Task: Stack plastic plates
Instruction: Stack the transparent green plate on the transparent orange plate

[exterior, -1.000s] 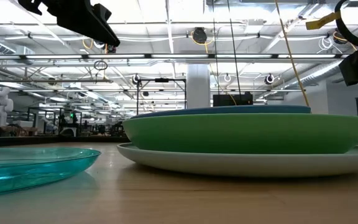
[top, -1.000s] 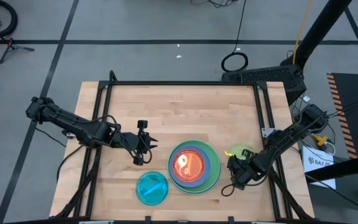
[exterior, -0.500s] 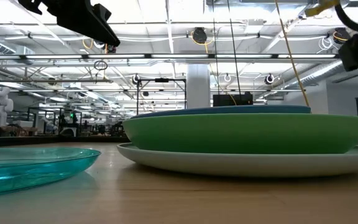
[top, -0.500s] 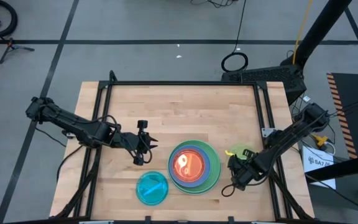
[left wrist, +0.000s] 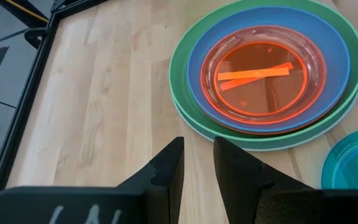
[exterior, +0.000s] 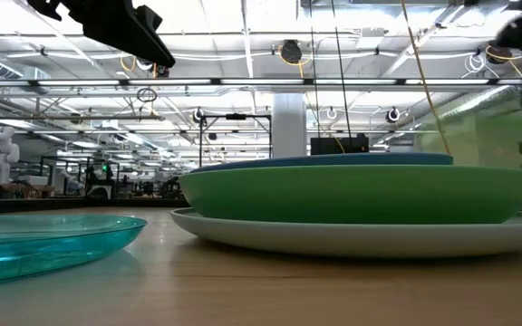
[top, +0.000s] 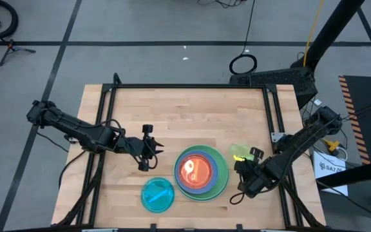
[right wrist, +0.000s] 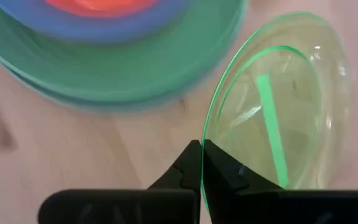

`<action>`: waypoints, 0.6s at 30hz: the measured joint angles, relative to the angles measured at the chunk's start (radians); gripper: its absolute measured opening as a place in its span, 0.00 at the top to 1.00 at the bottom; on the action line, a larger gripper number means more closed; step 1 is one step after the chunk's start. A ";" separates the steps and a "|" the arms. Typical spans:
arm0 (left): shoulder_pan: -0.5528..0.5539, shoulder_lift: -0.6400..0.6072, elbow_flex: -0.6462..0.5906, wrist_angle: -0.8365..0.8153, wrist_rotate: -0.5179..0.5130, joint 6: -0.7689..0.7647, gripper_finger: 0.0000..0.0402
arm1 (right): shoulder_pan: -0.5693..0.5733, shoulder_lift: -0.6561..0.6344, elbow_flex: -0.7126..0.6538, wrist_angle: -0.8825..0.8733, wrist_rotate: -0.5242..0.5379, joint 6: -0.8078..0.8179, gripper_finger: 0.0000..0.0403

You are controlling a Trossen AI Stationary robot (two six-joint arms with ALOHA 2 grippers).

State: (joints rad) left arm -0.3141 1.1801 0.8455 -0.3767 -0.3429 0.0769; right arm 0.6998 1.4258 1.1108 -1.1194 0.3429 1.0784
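A stack of plates [top: 201, 171] sits near the table's near edge: a pale blue one at the bottom, then green, rust-brown, blue and orange on top [left wrist: 257, 74]. A translucent cyan plate [top: 158, 194] lies flat to the stack's near left. My right gripper [top: 245, 166] is shut on a translucent lime plate [top: 239, 152] just right of the stack. My left gripper [top: 148, 154] hovers left of the stack with a narrow gap between its fingers [left wrist: 169, 168]. No pink plate shows. My right gripper [right wrist: 202, 152] pinches the lime plate's rim [right wrist: 205, 134] between its two fingers, on the side nearest the arm. The fingers come slanting down from the table's near right. The plate [right wrist: 284, 106] stands tilted, with the held rim raised. I cannot tell whether its far rim touches the table.
Bare wood lies over the table's far half and its left side. A black frame rail [top: 189, 86] runs round the table. The stack's green rim [right wrist: 135, 81] is close beside the lime plate. Cables [top: 234, 196] hang by the right arm.
My right gripper has risen and shifted a little toward the stack. The lime plate has gone from lying flat on the table to tilted, its gripped rim lifted. The left arm, the stack and the cyan plate have kept still.
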 joint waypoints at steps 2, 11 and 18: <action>0.000 0.000 0.000 0.000 0.000 0.000 0.76 | -0.001 0.000 0.033 0.007 0.047 -0.027 1.00; 0.000 0.000 0.000 0.000 0.000 0.000 0.76 | -0.074 0.007 0.068 0.279 0.107 -0.284 1.00; 0.000 0.000 0.000 0.000 0.000 -0.001 0.76 | -0.138 0.083 0.103 0.475 0.071 -0.533 1.00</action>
State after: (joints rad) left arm -0.3141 1.1801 0.8455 -0.3771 -0.3428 0.0759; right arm 0.5616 1.5084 1.2139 -0.6440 0.4141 0.5458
